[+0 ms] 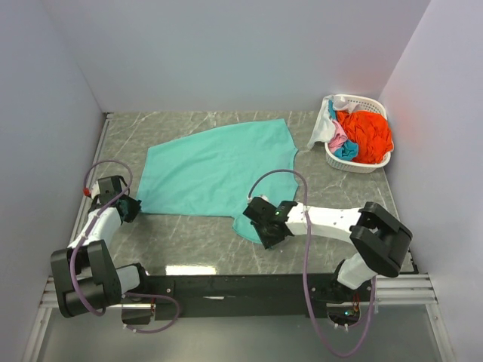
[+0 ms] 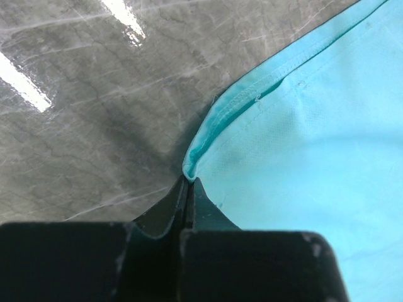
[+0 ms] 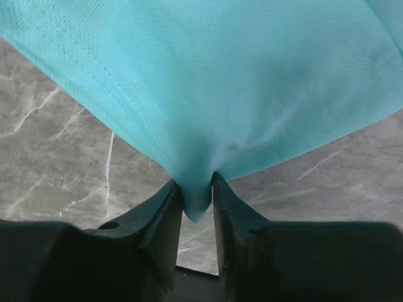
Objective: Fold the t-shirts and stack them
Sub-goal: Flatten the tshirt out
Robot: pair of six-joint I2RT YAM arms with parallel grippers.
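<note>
A teal-green t-shirt (image 1: 219,170) lies spread on the grey marble table. My left gripper (image 1: 130,207) sits at its near left corner, shut on the hemmed edge (image 2: 208,135). My right gripper (image 1: 260,226) sits at the shirt's near right corner, closing on a bunched fold of the teal cloth (image 3: 198,189). Orange-red (image 1: 367,134), pink (image 1: 337,134), white (image 1: 323,121) and blue (image 1: 346,151) t-shirts lie crumpled in the basket at the back right.
A white latticed basket (image 1: 355,163) stands at the back right, near the right wall. Grey walls close in the table on the left, back and right. Bare marble (image 1: 189,237) lies between the shirt and the near edge.
</note>
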